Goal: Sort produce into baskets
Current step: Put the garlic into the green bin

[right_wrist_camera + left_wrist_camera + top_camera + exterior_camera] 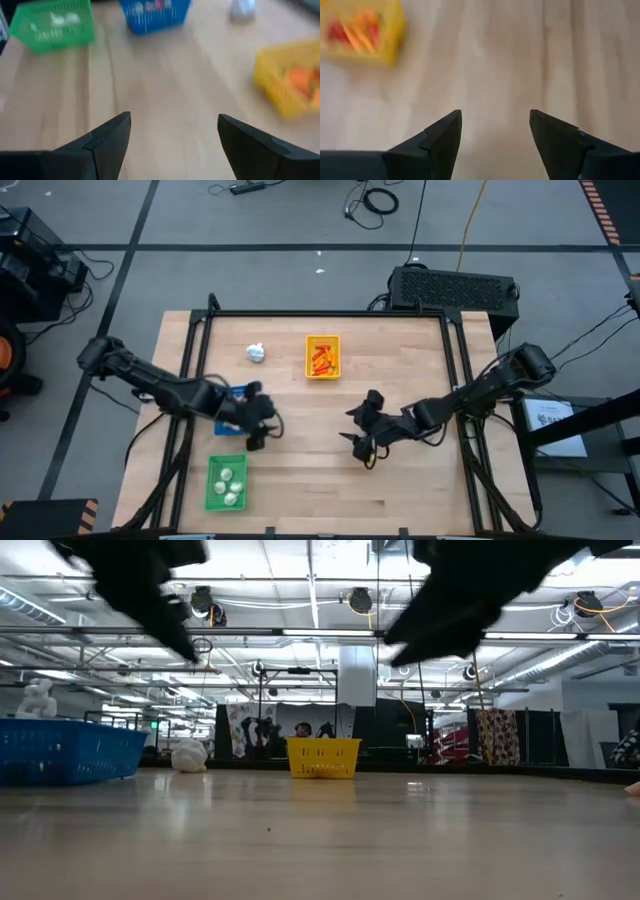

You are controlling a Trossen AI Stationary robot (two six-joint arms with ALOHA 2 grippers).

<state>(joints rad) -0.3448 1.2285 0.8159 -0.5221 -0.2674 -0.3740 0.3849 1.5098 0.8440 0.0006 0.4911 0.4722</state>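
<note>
1. One whitish bulb (257,353) lies loose on the worktop (400,480), near the yellow tray (322,358); being round, it shows no long axis.
2. Our left gripper (258,423), beside the blue tray (238,393), hangs open and empty.
3. Our right gripper (362,427) likewise.
4. We judge a centred descent onto the bulb best.

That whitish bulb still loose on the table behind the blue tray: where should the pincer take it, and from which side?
Take the whitish bulb from straight above, fingers across its widest part. It sits alone on bare wood, apart from the blue tray and the yellow tray, so nothing blocks a top approach. It looks lumpy and rounded, so a grip low on its sides probably slips least. The left pincer is open and nearest.
</note>
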